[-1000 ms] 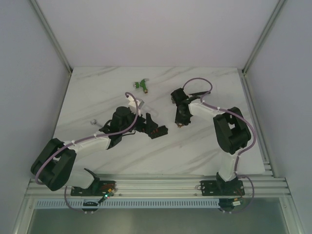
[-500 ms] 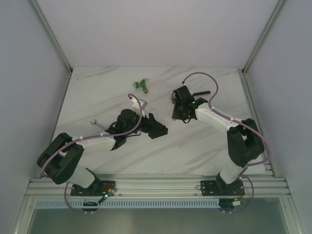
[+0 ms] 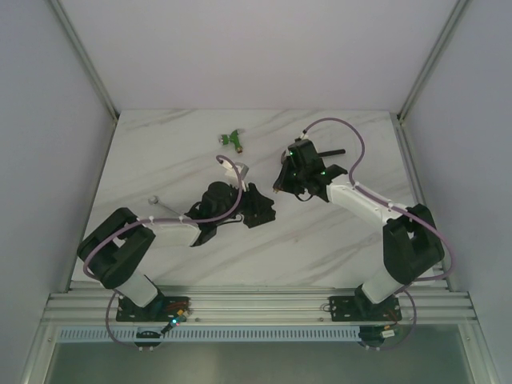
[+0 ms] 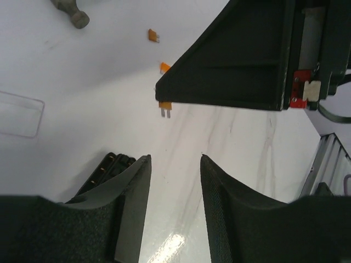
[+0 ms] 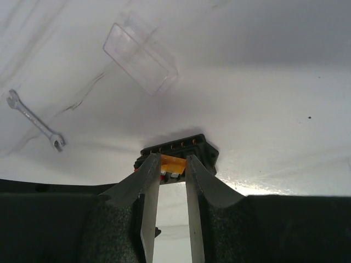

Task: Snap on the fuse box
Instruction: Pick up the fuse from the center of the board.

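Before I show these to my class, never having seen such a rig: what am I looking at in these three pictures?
Two robot arms are bolted to a table. One picture looks down from above; the other two come from a camera on each wrist. On the table lie a black fuse box, a clear lid, a wrench and loose orange fuses. The right end effector pinches an orange fuse by the fuse box; the left end effector is open, holding nothing.
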Controlling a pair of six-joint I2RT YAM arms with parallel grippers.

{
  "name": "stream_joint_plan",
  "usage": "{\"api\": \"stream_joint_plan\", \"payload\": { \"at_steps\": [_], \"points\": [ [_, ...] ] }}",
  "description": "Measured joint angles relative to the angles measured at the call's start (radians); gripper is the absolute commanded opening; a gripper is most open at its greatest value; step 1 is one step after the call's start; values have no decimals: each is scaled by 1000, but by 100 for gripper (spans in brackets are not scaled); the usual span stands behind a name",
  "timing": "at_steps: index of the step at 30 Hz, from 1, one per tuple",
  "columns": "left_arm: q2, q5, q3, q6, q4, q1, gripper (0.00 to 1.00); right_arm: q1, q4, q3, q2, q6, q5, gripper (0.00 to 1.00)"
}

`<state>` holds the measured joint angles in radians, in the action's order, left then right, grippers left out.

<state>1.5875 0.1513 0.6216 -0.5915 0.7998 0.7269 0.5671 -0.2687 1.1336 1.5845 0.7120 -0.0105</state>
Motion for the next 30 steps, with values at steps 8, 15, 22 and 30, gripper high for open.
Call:
{"api": "stream_joint_plan", "payload": {
  "at_steps": [8,15,22,30],
  "points": [
    [24,-45,30,-3,24,1,46,7,28,-13,-1,18,-41,25],
    [32,-77,45,-3,26,1,42,9,36,-14,-2,25,-58,25],
    [50,-78,56,-4,31,1,35,11,48,-29,-9,32,-70,25],
    [56,-78,56,-7,30,2,28,12,61,-45,-12,42,-77,25]
  ]
}}
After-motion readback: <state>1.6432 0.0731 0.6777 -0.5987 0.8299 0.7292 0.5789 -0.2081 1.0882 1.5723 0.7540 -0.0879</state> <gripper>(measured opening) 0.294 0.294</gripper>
